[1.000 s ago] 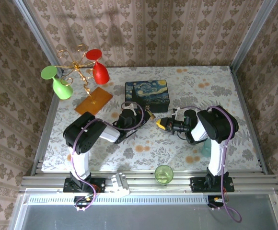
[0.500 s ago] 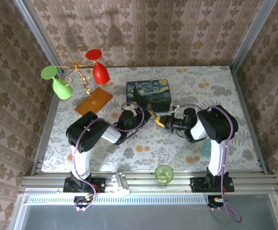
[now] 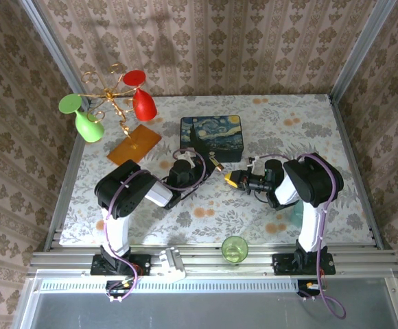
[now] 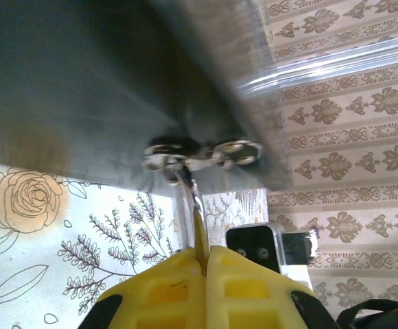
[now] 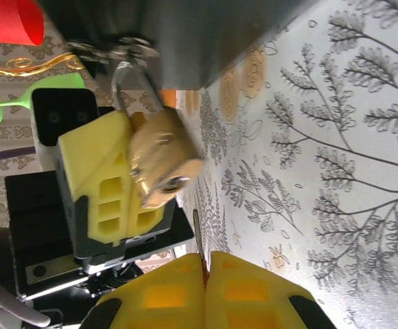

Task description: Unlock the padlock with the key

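Two things to mind: hold the padlock [image 5: 161,154] steady in the clamped left hand [image 4: 202,260], hanging from the box clasp [image 4: 199,152] near the worktop [image 3: 309,123] centre; aim the key [image 5: 197,229], pinched in the closed right hand [image 5: 204,264], straight at the keyhole [image 5: 173,184], then turn gently.

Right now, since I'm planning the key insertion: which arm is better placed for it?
Right. The right gripper pinches the key, its tip just short of the padlock, which the left gripper holds under the box's clasp.
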Robot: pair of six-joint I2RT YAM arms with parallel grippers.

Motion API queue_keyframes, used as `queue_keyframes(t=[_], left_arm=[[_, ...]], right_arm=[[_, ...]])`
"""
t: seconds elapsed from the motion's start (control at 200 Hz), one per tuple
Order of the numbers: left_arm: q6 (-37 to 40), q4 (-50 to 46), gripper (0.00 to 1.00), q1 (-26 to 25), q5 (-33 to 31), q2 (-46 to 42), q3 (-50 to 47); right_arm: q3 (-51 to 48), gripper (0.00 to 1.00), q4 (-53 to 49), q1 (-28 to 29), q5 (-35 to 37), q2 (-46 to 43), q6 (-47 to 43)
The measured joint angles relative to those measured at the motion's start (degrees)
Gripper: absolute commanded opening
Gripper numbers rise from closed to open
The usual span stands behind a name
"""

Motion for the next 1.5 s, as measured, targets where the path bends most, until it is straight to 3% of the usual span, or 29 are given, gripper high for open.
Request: queue_keyframes(t=[0.24,1.195,1.5], left_arm=[[0.04,0.52,0.0,-0.35,-1.11,0.0,-0.68],[-0.02,2.23,0.0,-1.2,-3.23,0.63,-1.01],[5.79,-6.56,0.03,-1.14,-2.91,-2.45,-1.03]], right_arm=[[-0.33,0.0,0.35,-0.17,0.57,-2.27,-0.44],[3.74,0.0,0.37,-0.52,1.55,3.37,1.6],[2.58,0.0,2.29,-0.42,1.62,5.53,0.85]])
